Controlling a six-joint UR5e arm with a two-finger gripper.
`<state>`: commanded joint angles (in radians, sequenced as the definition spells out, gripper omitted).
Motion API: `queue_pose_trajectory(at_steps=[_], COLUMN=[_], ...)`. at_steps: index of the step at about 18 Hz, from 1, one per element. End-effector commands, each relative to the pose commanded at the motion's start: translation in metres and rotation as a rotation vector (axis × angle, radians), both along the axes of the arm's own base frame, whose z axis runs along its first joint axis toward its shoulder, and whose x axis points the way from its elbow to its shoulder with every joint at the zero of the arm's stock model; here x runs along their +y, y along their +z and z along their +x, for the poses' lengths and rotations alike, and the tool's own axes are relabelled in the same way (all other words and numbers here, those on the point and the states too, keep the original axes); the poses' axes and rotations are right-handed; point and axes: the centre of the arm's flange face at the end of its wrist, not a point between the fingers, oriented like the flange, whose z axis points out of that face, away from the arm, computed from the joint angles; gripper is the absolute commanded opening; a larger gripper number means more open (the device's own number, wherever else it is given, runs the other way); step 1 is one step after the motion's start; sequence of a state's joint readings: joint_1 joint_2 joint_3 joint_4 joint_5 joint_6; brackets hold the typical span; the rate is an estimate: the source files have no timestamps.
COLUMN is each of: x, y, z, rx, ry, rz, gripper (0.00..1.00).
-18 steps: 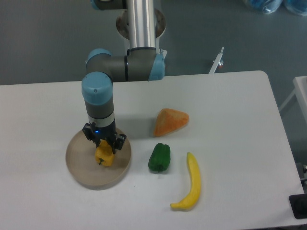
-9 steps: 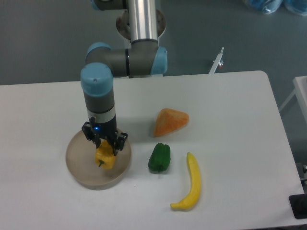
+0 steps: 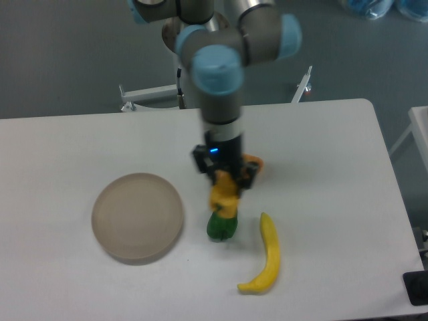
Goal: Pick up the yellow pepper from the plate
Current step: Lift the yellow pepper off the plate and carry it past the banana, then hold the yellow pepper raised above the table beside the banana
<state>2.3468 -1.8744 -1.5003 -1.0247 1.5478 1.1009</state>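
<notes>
The hand (image 3: 225,182) grips the lobed, glossy yellow pepper (image 3: 223,195) above a green pepper (image 3: 222,226); the flat round beige plate (image 3: 138,217) lies off to one side.

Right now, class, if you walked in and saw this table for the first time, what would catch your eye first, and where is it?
The end effector near the table's middle, shut on the yellow pepper and holding it just over the green pepper. To the left, the round tan plate lies bare. A banana curves along the front right, and an orange wedge peeks out behind the arm.
</notes>
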Motion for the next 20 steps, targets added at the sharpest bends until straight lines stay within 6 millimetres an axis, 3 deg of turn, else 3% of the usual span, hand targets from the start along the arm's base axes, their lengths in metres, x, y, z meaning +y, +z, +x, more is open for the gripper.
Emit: queue_pose_trajectory(at_steps=[2, 6, 13, 20], x=[-0.01, -0.004, 0.003, 0.007], y=[-0.008, -0.017, -0.021, -0.006], z=[-0.028, -0.057, -0.063, -0.067], rx=[0.012, 0.027, 0.034, 0.051], ry=[-0.036, -0.07, -0.072, -0.072], rz=[-0.023, -0.042, -0.04, -0.016], gripper=[0.47, 0.47, 0.47, 0.47])
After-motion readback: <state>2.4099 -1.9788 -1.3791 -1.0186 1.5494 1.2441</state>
